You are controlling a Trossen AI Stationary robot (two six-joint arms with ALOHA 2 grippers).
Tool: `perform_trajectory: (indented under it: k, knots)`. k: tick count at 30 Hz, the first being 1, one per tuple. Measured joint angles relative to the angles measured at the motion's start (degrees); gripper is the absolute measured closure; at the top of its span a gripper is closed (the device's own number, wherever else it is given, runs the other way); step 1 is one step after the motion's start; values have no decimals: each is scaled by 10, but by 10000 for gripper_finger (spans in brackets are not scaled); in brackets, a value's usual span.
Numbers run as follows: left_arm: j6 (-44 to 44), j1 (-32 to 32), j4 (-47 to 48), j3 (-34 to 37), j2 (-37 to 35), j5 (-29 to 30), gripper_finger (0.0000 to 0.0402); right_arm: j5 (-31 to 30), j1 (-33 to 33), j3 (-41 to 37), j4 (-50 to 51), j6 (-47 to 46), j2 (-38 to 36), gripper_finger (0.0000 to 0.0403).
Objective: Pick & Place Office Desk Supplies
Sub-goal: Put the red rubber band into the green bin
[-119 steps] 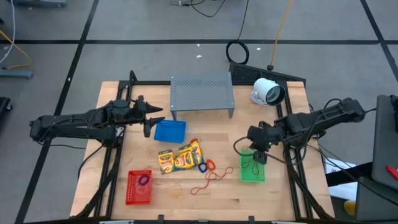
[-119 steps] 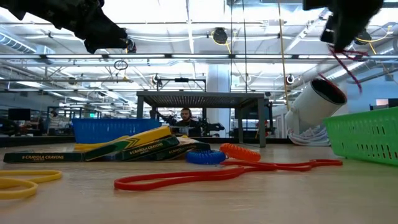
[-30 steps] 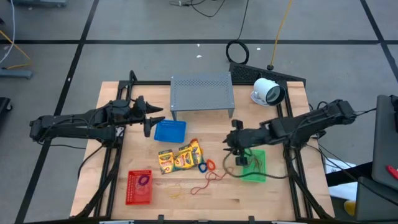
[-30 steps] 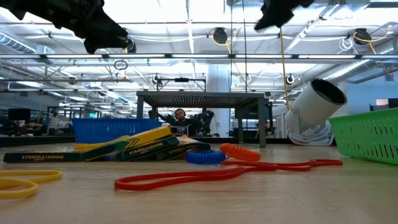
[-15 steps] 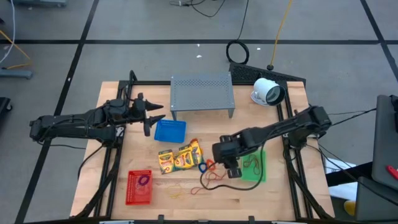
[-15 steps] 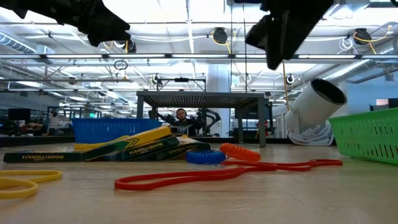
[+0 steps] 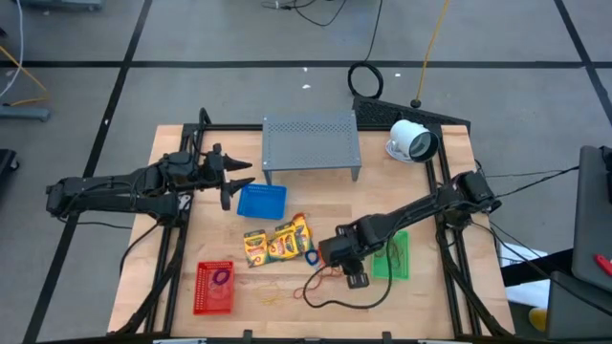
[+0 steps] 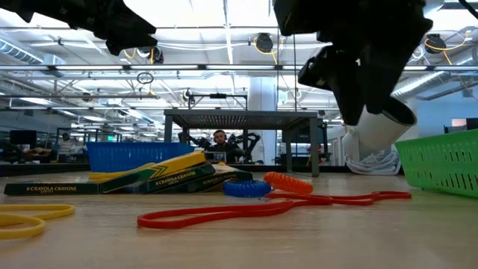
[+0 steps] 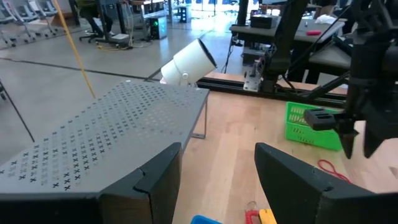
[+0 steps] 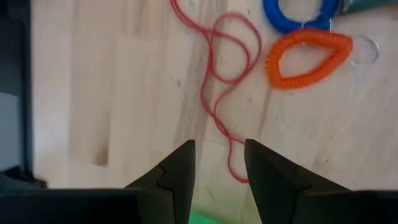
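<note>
The right end effector hangs over the middle of the wooden counter, fingers parted a modest way and holding nothing, directly above a long red rubber-band loop that snakes flat across the boards beneath it. Just beyond its fingertips lie an orange coiled band and a blue coiled band, the two touching or nearly so. Beside those, farther from the end effector, yellow crayon packs lie in a loose, overlapping heap.

The sorting looks partly done. A green basket just beside the right end effector already holds a few thin loops, and a red basket, well apart on the far side of the crayons, holds a purple band. A blue basket sits near the left end effector, and it is empty. Left on the open counter are the crayon packs, the red, orange and blue bands, and a thin yellow band lying between the red loop and the red basket.

The left end effector waits partly open and empty beside the grey perforated stand. The red loop looks thin and limp, likely awkward to pinch off the flat wood.
</note>
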State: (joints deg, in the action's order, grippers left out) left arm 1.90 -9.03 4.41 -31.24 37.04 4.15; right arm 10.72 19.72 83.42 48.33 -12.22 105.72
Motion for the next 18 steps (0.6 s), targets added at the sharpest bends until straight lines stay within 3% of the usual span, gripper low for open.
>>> perform_trajectory:
  k: [18]
  knots:
    - [45, 0, -1, 0, 0, 3, 188, -2, 25, 0, -7, 268, 30, 275]
